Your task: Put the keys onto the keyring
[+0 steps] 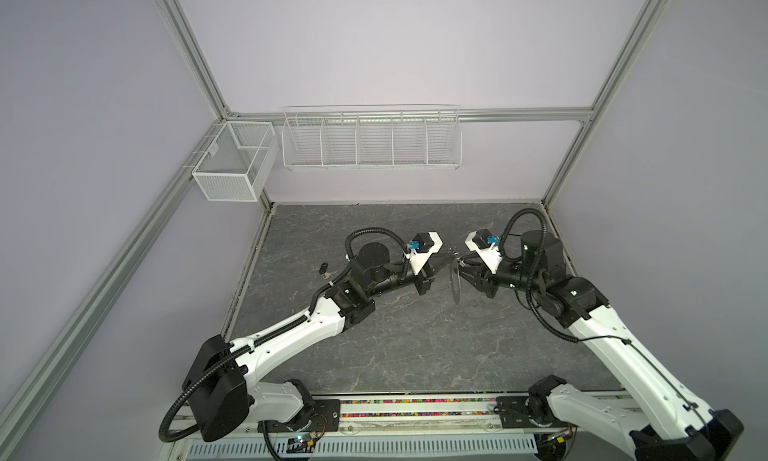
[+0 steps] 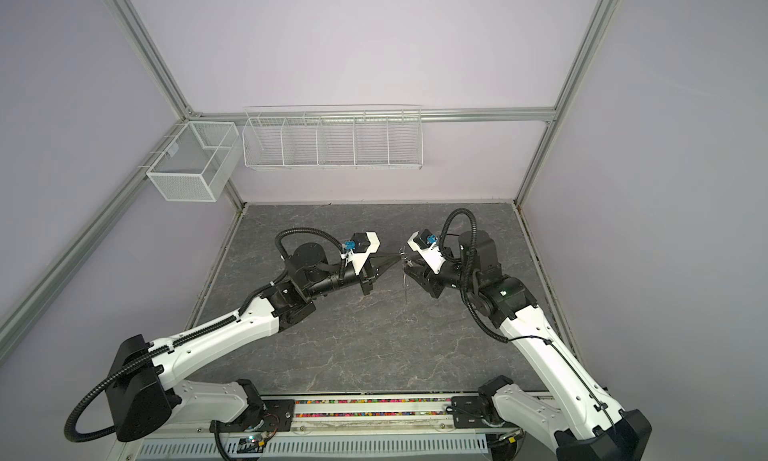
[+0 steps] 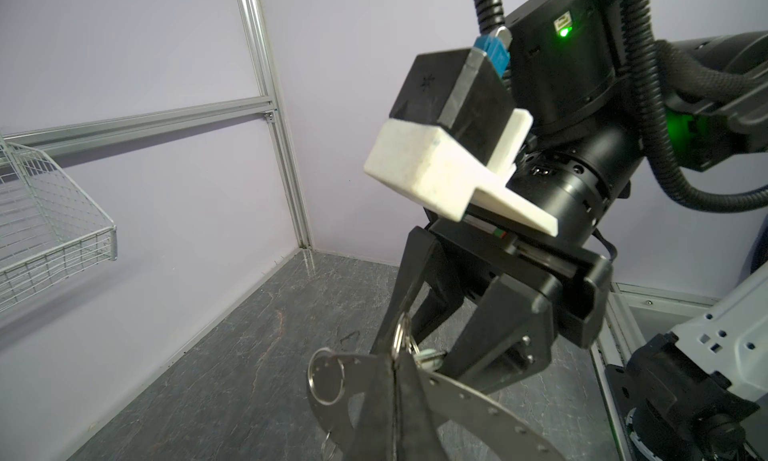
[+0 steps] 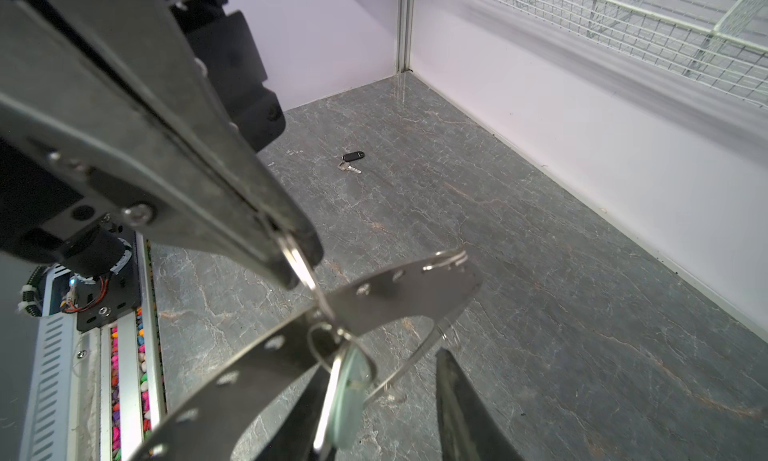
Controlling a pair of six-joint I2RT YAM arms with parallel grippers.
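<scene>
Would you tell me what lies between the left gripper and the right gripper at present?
The flat grey metal keyring disc, edge-on in both top views, hangs between left gripper and right gripper.

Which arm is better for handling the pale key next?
Right, probably. The right gripper has open fingers either side of the pale key, beside the ring. The left gripper is busy, shut on the ring's wire loop.

The left gripper [image 1: 444,261] and right gripper [image 1: 466,271] nearly meet above mid-table, the keyring [image 1: 456,286] hanging upright between them, blocking that gap. In front of them the table [image 1: 415,351] lies open. The black key [image 1: 324,268] sits close beside the left arm [image 1: 291,330]; wire baskets [image 1: 372,141] jut from the back wall [image 1: 374,56].
</scene>
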